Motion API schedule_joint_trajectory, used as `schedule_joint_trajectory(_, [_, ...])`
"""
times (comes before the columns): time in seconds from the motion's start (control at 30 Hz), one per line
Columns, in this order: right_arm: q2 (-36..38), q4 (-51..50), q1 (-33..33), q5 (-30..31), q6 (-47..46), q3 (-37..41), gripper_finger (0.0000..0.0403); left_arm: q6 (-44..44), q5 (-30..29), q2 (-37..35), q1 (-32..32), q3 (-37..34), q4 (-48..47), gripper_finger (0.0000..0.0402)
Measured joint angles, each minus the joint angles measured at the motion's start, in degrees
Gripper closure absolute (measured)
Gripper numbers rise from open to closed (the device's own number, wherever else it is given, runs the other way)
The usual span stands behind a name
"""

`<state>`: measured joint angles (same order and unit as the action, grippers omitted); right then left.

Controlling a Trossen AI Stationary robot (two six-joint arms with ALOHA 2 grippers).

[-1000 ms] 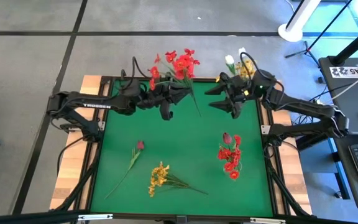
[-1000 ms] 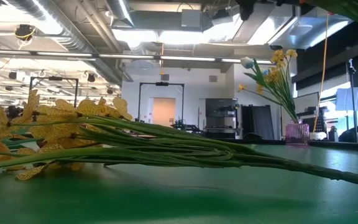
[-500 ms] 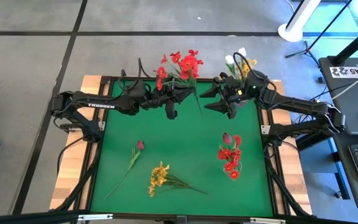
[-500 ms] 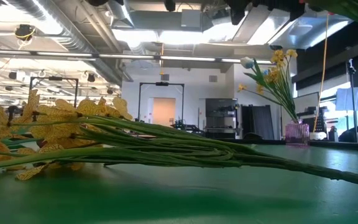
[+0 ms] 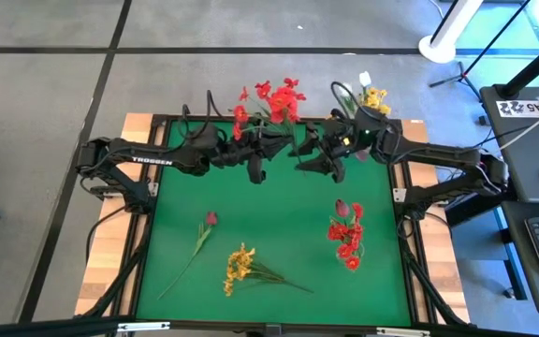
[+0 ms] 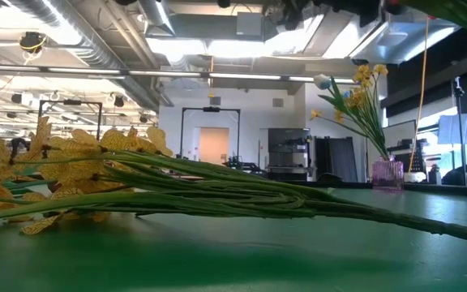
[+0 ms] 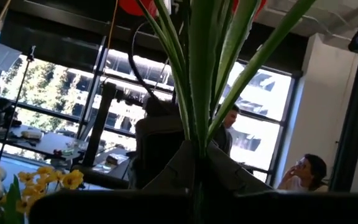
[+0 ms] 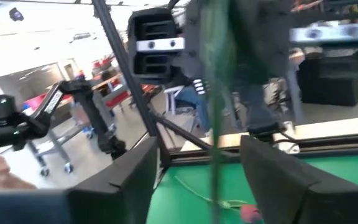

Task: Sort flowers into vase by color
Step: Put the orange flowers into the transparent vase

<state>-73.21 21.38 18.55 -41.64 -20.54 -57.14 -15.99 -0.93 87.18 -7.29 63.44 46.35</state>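
1. Since a second ago, the right end effector (image 5: 309, 157) has slid from the desk's far right corner toward the left end effector (image 5: 288, 142).
2. Left end effector is clamped on the stems of a red flower bunch (image 5: 274, 99), held above the far edge of the desk (image 5: 269, 220).
3. Right end effector's fingers (image 8: 114, 180) stand apart, with those green stems (image 8: 219, 93) between them, not yet gripped.
4. Yellow spray (image 5: 240, 266), a pink bud (image 5: 211, 218) and a red cluster (image 5: 347, 234) lie on the desk, well apart from both.
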Motion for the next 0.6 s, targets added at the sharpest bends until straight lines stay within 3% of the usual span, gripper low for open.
schedule_joint_trajectory(0.4, [-0.3,-5.7,-1.3,1.5,4.3,-2.5,0.0365,0.0,0.0,0.0,1.3,0.0,-2.6,0.0397])
schedule_joint_trajectory(0.5, [-0.4,-6.3,-1.3,1.5,4.5,-2.5,0.0390,0.1,-0.1,0.0,1.6,0.0,-3.6,0.0397])
schedule_joint_trajectory(0.6, [-0.4,-7.1,-1.3,1.5,4.9,-2.5,0.0389,0.1,-0.2,0.0,1.8,0.0,-4.4,0.0397])
